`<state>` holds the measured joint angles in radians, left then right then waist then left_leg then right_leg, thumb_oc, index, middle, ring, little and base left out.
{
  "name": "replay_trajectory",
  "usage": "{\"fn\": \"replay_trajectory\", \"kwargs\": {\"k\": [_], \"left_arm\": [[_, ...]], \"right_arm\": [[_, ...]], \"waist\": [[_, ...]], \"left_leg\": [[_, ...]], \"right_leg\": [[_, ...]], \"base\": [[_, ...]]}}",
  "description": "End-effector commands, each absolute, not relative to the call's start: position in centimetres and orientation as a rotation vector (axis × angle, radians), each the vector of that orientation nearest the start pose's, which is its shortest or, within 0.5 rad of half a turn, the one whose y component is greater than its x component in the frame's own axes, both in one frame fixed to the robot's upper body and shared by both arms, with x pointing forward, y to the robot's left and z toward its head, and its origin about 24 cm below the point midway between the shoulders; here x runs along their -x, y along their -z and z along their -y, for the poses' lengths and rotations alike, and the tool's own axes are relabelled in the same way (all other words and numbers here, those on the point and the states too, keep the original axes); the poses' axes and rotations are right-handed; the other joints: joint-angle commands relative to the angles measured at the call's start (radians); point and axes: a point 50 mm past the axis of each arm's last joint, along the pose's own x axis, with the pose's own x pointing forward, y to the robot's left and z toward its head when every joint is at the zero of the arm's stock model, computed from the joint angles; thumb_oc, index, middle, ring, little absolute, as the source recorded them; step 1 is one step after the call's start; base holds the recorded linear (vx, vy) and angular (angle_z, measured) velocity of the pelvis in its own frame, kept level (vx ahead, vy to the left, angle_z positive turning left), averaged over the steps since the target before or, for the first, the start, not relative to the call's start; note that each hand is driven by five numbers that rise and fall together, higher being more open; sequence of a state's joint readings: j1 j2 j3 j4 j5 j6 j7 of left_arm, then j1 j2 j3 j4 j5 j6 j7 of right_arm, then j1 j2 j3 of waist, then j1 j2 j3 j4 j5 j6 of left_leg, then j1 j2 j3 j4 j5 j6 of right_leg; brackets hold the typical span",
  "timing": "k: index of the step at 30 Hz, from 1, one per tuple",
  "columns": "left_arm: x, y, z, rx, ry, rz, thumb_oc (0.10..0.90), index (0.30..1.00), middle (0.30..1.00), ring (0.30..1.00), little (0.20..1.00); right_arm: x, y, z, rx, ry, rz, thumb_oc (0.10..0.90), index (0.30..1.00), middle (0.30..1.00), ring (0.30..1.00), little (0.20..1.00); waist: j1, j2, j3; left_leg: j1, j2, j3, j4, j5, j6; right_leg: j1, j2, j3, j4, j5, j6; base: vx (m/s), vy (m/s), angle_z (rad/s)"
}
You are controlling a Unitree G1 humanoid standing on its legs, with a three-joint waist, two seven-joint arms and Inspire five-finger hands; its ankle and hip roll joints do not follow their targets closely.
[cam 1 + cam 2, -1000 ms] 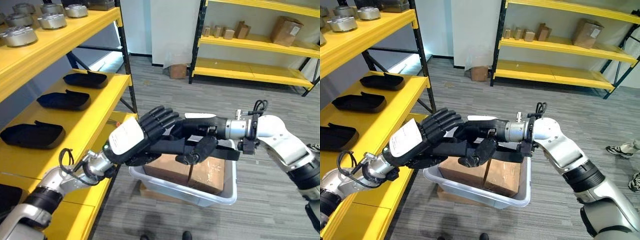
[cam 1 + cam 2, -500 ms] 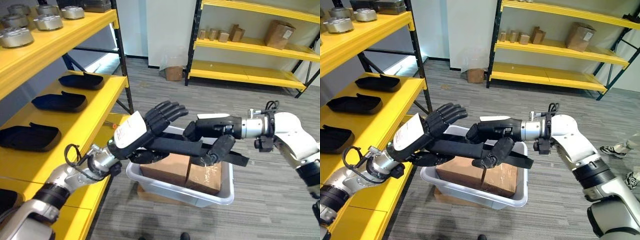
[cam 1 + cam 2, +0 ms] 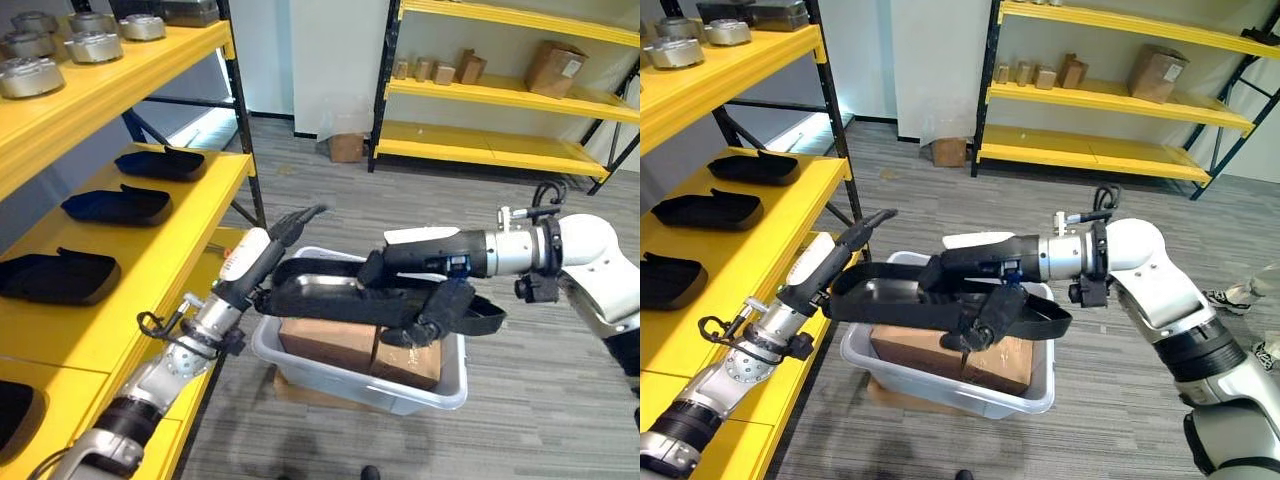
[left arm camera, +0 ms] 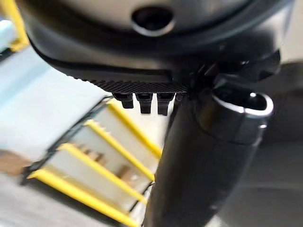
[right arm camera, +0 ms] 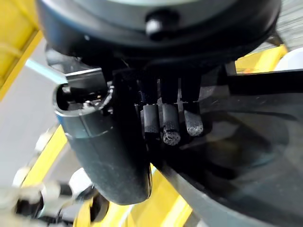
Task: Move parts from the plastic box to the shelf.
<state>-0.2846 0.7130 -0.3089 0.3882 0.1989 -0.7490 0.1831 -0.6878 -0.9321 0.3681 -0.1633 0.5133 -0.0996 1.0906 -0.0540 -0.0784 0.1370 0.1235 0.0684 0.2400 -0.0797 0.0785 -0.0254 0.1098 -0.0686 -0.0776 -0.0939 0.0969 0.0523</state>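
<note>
**Left eye view.** The right hand alone carries one long black part (image 3: 380, 300) above the plastic box (image 3: 350, 375), which stands on the floor with cardboard boxes (image 3: 330, 340) inside. The right hand (image 3: 440, 300) is curled round the part toward its end away from the shelf. The left hand (image 3: 265, 262) lies edge-on along the part's end nearest the yellow shelf (image 3: 170, 240), with its fingers straight; whether they press the part cannot be told. Four similar black parts (image 3: 120, 203) already lie in a row on that shelf.

**Right eye view.** The part hangs roughly level, clear of the box rim. For this step, judge it best to keep the part level, swing it toward the shelf end-first, and lower it onto bare yellow surface beside the row, not onto a neighbour.

**Left wrist view.** The thumb crosses the view; fingertips (image 4: 144, 101) peek out short and straight, spread open.

**Right wrist view.** Fingertips (image 5: 170, 127) curl against the dark curved part surface, thumb opposite. Release this hold only after the part rests on the shelf.
</note>
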Motion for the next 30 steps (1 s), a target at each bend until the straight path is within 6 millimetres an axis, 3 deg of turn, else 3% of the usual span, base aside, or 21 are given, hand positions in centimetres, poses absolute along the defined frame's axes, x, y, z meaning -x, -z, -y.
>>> {"fn": "replay_trajectory", "kwargs": {"k": [1,7,18,23,27,28,29,30], "left_arm": [[-29.6,-14.9,-21.2,-0.715,0.195,0.777,0.400,0.300,0.300,0.300,0.300],[-29.3,-14.6,-19.8,-0.860,0.233,0.857,0.400,0.300,0.300,0.300,0.300],[-29.1,-16.1,-17.9,-0.833,0.273,0.959,0.400,0.300,0.300,0.300,0.300],[-29.0,-15.8,-18.5,-0.841,0.247,0.926,0.400,0.300,0.300,0.300,0.300],[-29.3,-15.4,-20.2,-0.860,0.146,0.867,0.400,0.300,0.300,0.300,0.300],[-29.5,-15.4,-20.9,-0.863,0.112,0.837,0.451,0.371,0.371,0.371,0.371],[-29.6,-15.3,-21.4,-0.869,0.088,0.814,0.900,1.000,1.000,1.000,1.000],[-29.7,-15.2,-21.9,-0.871,0.071,0.798,0.900,1.000,1.000,1.000,1.000]], "right_arm": [[-24.8,-26.5,12.3,0.827,-1.537,0.645,0.400,0.300,0.300,0.300,0.300],[-23.9,-27.1,10.9,0.820,-1.546,0.682,0.400,0.300,0.300,0.300,0.300],[-25.1,-26.9,10.7,0.738,-1.491,0.644,0.400,0.300,0.300,0.300,0.300],[-25.7,-26.4,11.5,0.729,-1.447,0.609,0.400,0.300,0.300,0.300,0.300],[-26.5,-25.8,12.9,0.717,-1.388,0.582,0.400,0.300,0.300,0.300,0.300],[-26.8,-25.6,13.5,0.718,-1.362,0.570,0.400,0.300,0.300,0.300,0.300],[-27.0,-25.5,13.9,0.717,-1.339,0.560,0.400,0.300,0.300,0.300,0.300],[-27.1,-25.4,14.2,0.715,-1.320,0.552,0.400,0.300,0.300,0.300,0.300]], "waist": [[0.009,-0.011,-0.074],[0.007,-0.005,-0.074],[0.011,0.004,-0.073],[0.013,0.005,-0.073],[0.013,0.003,-0.072],[0.014,0.003,-0.070],[0.014,0.002,-0.070],[0.014,0.002,-0.070]], "left_leg": [[0.030,0.042,-0.051,-0.008,-0.089,-0.042],[0.029,0.042,-0.046,-0.008,-0.090,-0.041],[0.032,0.041,-0.047,-0.008,-0.094,-0.041],[0.032,0.040,-0.052,-0.008,-0.093,-0.041],[0.029,0.041,-0.053,-0.008,-0.090,-0.042],[0.028,0.041,-0.055,-0.008,-0.090,-0.042],[0.027,0.041,-0.056,-0.008,-0.090,-0.042],[0.027,0.041,-0.057,-0.008,-0.090,-0.042]], "right_leg": [[0.028,-0.077,-0.035,0.048,-0.078,0.093],[0.026,-0.078,-0.032,0.046,-0.077,0.094],[0.033,-0.083,-0.036,0.040,-0.077,0.096],[0.033,-0.082,-0.038,0.040,-0.075,0.096],[0.031,-0.083,-0.041,0.042,-0.074,0.096],[0.031,-0.083,-0.043,0.041,-0.075,0.096],[0.031,-0.083,-0.044,0.042,-0.075,0.095],[0.032,-0.083,-0.045,0.042,-0.076,0.095]], "base": [[0.00,0.000,0.00],[0.00,0.000,0.00],[0.00,0.000,0.00],[0.00,0.000,0.00],[0.00,0.000,0.00],[0.00,0.000,0.00],[0.00,0.000,0.00],[0.00,0.000,0.00]]}}
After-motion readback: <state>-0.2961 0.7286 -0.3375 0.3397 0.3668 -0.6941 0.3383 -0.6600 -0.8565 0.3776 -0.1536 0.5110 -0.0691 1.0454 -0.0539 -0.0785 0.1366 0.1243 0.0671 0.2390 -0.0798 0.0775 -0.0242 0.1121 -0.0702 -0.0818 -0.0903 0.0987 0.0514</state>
